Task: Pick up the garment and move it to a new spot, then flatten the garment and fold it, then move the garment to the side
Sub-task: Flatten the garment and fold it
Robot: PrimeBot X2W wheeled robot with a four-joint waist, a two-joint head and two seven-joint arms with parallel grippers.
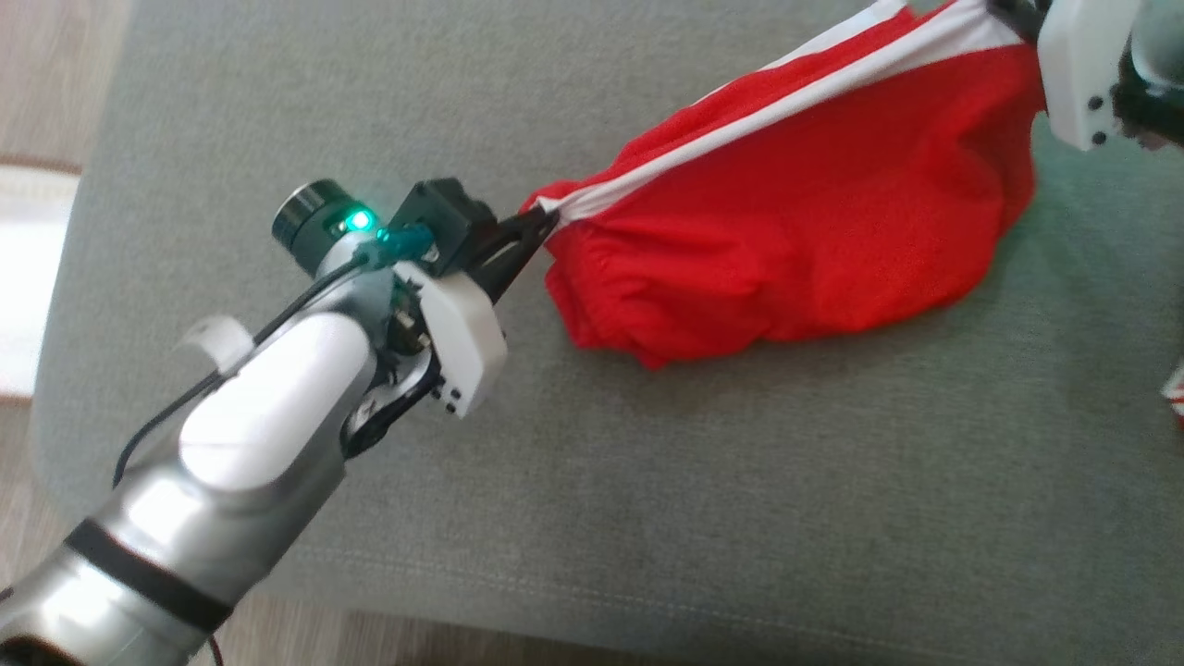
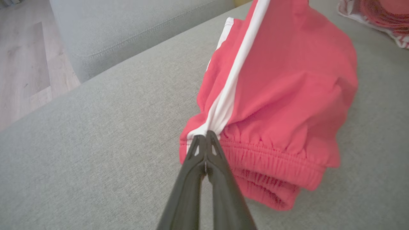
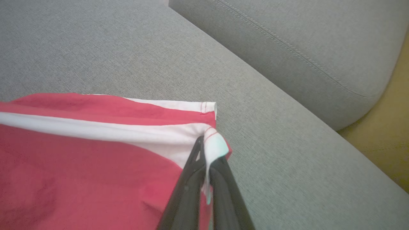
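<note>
The garment (image 1: 814,231) is a pair of red shorts with a white side stripe, stretched between both grippers above the grey sofa seat (image 1: 647,481). My left gripper (image 1: 546,218) is shut on the elastic waistband end, where the stripe (image 2: 223,105) meets the gathered band (image 2: 271,159). At the upper right my right gripper (image 1: 1013,18) is shut on the white hem corner (image 3: 214,143) of the leg. The red cloth (image 3: 80,172) sags in a bunch below the taut stripe.
The sofa's back cushion (image 3: 303,41) runs behind the seat. A second red and white cloth (image 2: 383,19) lies on the seat at the right edge (image 1: 1175,393). Wooden floor (image 2: 25,70) lies off the left edge of the seat.
</note>
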